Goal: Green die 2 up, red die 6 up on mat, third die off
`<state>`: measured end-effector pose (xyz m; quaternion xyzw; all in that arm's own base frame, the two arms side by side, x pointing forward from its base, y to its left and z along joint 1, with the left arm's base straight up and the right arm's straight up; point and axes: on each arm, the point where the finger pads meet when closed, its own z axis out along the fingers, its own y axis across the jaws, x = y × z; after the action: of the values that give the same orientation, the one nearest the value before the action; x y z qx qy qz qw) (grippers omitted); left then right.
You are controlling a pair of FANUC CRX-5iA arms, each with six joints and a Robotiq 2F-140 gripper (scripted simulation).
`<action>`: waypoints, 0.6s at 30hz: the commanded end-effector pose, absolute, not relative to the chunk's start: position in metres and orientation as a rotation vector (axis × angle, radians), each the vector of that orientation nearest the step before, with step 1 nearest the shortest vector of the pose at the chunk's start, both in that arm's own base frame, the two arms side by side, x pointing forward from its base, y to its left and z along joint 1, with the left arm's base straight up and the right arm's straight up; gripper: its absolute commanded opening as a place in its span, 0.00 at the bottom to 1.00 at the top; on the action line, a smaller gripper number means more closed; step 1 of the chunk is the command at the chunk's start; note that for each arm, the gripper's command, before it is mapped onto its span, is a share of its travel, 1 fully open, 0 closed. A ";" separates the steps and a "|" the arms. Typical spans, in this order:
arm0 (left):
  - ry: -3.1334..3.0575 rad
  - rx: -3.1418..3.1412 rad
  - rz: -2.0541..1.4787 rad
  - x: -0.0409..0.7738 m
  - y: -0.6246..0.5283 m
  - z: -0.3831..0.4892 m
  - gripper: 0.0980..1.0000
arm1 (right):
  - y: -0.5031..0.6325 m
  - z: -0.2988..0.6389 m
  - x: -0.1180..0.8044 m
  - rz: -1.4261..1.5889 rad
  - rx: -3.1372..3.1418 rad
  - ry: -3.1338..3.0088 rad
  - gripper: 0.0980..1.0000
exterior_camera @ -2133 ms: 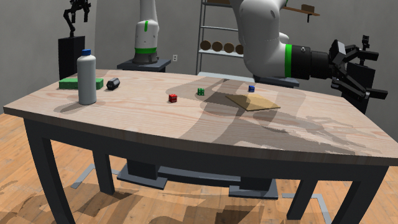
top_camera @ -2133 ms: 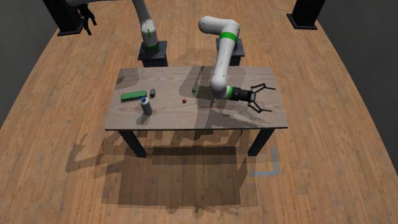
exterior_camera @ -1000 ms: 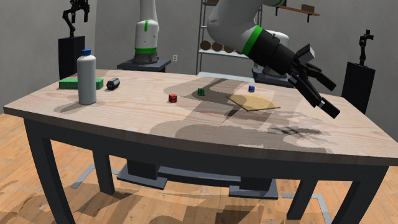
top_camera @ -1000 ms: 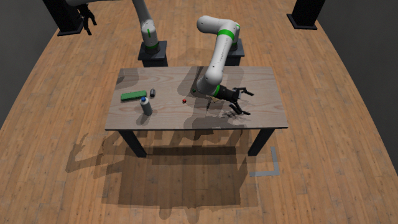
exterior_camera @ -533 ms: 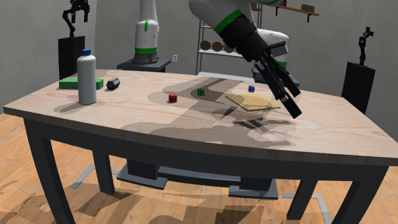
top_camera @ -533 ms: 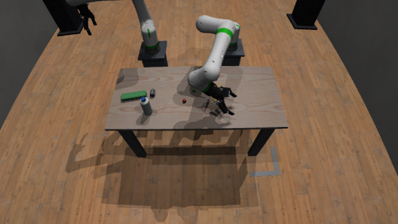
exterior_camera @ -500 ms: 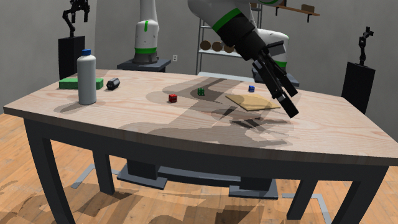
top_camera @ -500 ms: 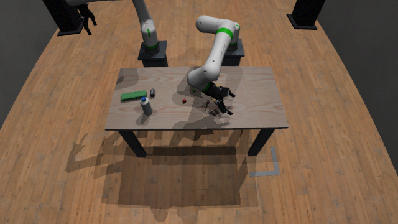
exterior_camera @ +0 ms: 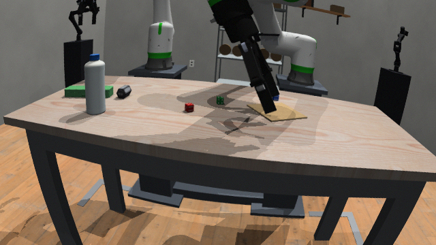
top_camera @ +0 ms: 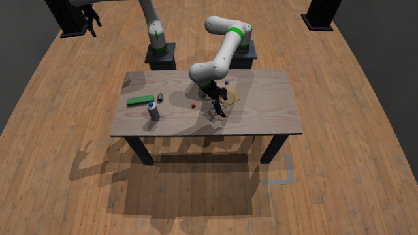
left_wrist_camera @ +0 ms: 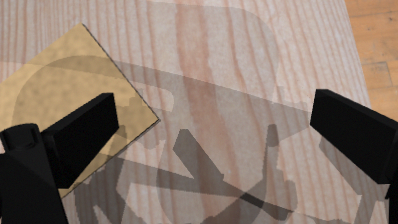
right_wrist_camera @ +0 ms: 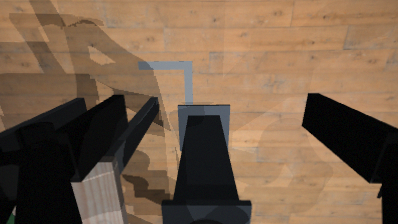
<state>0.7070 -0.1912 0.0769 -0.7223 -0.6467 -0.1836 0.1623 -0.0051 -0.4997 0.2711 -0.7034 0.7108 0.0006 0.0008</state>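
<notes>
Worktop [top_camera: 268, 114] [exterior_camera: 136, 127] [left_wrist_camera: 300, 60] [right_wrist_camera: 100, 192]: pale wood grain, dark legs.
Mat [top_camera: 233, 99] [exterior_camera: 289, 113] [left_wrist_camera: 55, 82]: tan, flat.
Red die [top_camera: 193, 106] [exterior_camera: 189, 107], green die [top_camera: 204, 94] [exterior_camera: 220, 100], blue die [top_camera: 226, 82] [exterior_camera: 276, 98]: off mat.
Bottle [top_camera: 153, 112] [exterior_camera: 95, 86]: upright, blue cap.
Green block [top_camera: 140, 100] [exterior_camera: 75, 91]: flat, near dark faceted piece [top_camera: 160, 97] [exterior_camera: 124, 92].

The left gripper [top_camera: 225, 106] [exterior_camera: 273, 103] [left_wrist_camera: 214, 109] now points steeply down near the mat [top_camera: 233, 98] [exterior_camera: 289, 113] [left_wrist_camera: 75, 75], having swung back from its sideways reach toward the table's far end [top_camera: 292, 114] [exterior_camera: 405, 150]
</notes>
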 end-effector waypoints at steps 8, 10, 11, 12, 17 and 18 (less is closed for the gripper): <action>-2.056 -2.139 -0.303 0.688 -0.290 0.106 1.00 | -0.500 0.272 -0.005 0.000 -2.210 2.233 1.00; -2.086 -2.150 -0.263 0.684 -0.306 0.112 1.00 | -0.500 0.272 -0.005 0.000 -2.210 2.233 1.00; -2.099 -2.155 -0.244 0.682 -0.313 0.115 1.00 | -0.500 0.272 -0.005 0.000 -2.210 2.233 1.00; -2.111 -2.160 -0.225 0.681 -0.320 0.118 1.00 | -0.500 0.272 -0.005 0.000 -2.210 2.233 1.00; -2.144 -2.173 -0.173 0.675 -0.338 0.128 1.00 | -0.500 0.272 -0.005 0.000 -2.210 2.233 1.00; -2.154 -2.177 -0.157 0.674 -0.344 0.130 1.00 | -0.500 0.272 -0.005 0.000 -2.210 2.233 1.00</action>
<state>0.6771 -0.3298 0.1221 -0.7112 -0.6983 -0.0640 0.0492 -0.0051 -0.4997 0.2711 -0.7034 0.7108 0.0006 0.0008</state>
